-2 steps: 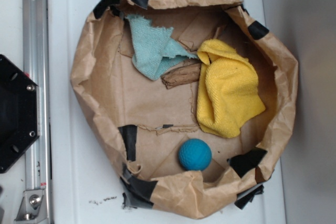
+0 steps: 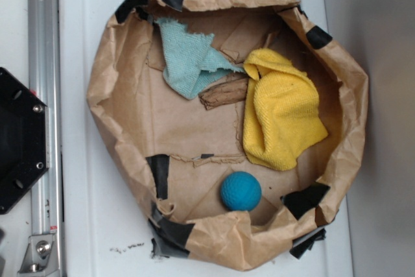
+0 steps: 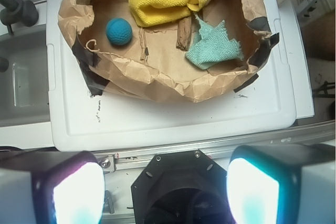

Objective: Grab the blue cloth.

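The blue cloth (image 2: pixel 189 63) is a pale teal terry piece with pointed corners, lying flat at the top left inside the brown paper nest (image 2: pixel 117 95). In the wrist view the blue cloth (image 3: pixel 214 46) lies at the nest's right side. My gripper (image 3: pixel 165 190) shows only in the wrist view, open, its two glowing pads (image 3: pixel 79 195) wide apart with nothing between them. It hangs over the black robot base (image 3: pixel 178 192), well away from the cloth and outside the nest. The exterior view does not show the gripper.
A bright yellow cloth (image 2: pixel 282 118) lies right of the blue one, with a brown scrap (image 2: pixel 224 92) between them. A teal ball (image 2: pixel 240 191) rests near the nest's lower wall. The nest sits on a white lid (image 2: pixel 97 225). A metal rail (image 2: pixel 42 43) and black base (image 2: pixel 19 141) stand left.
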